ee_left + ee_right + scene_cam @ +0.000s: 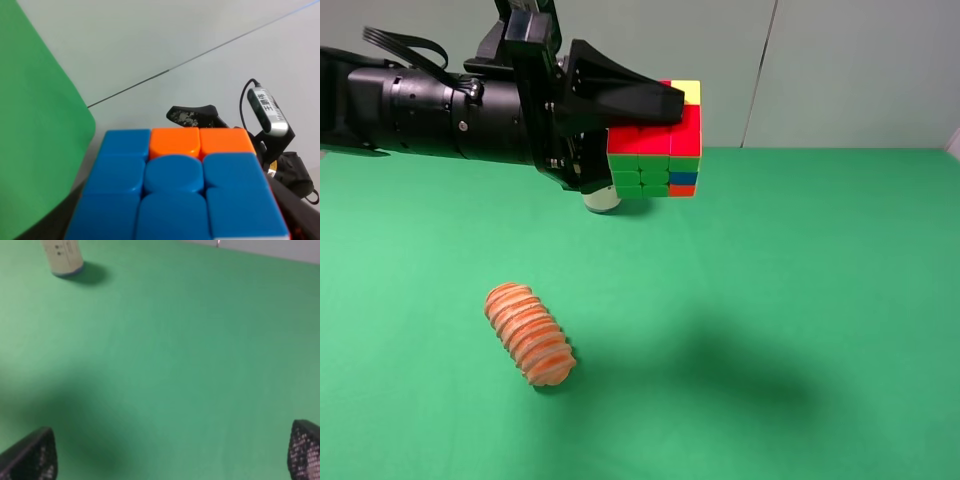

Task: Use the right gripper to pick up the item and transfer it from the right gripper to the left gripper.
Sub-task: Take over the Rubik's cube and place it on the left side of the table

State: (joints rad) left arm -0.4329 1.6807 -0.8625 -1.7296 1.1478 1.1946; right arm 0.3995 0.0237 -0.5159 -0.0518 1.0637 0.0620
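Puzzle cube (655,160) hangs high above the green desk (800,300). The left gripper (650,125) on its thick black arm lies level, and its jaws squeeze the cube tight. Shiny red and green squares face the high camera. The right gripper (172,450) has its jaws wide apart, holding nothing. A bumpy orange loaf (530,333) lies on the desk.

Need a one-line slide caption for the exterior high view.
Left gripper holds the cube above the green table; an orange loaf lies nearer the camera.
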